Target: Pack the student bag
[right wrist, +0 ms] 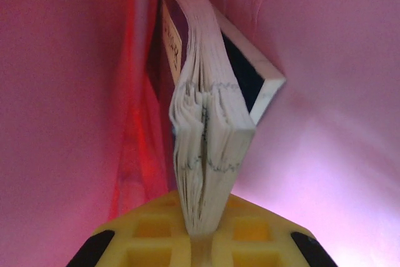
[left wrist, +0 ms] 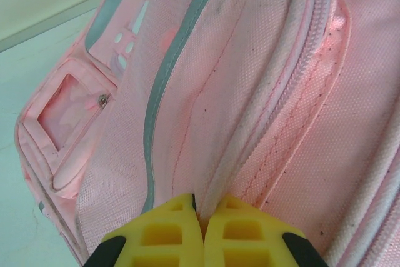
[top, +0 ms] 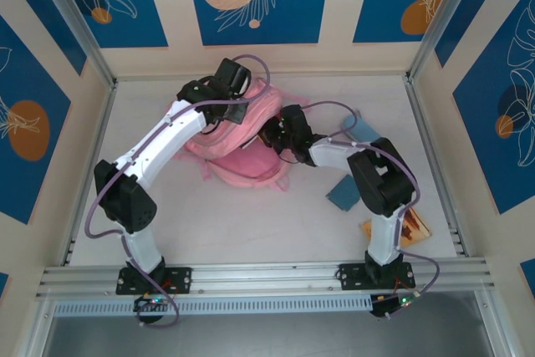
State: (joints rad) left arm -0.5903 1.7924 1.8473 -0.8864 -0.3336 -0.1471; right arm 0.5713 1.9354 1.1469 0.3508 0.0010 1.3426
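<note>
Top external view: the student bag (top: 242,144), pink, lies at the middle of the table (top: 251,223), toward the rear wall. The left arm (top: 159,152) reaches over its rear-left part and the right arm (top: 351,156) meets its right side. A light-blue case (top: 361,129), a flat teal item (top: 343,192) and an orange-covered book (top: 414,227) lie on the table to the right of the bag. Left wrist view: the left gripper (left wrist: 200,220) has its yellow fingertips pressed together on a ridge of the bag's pink fabric beside a zip seam (left wrist: 294,85). Right wrist view: the right gripper (right wrist: 201,242) pinches a book (right wrist: 209,136) by its fanned page edges, with pink fabric on all sides of the book.
</note>
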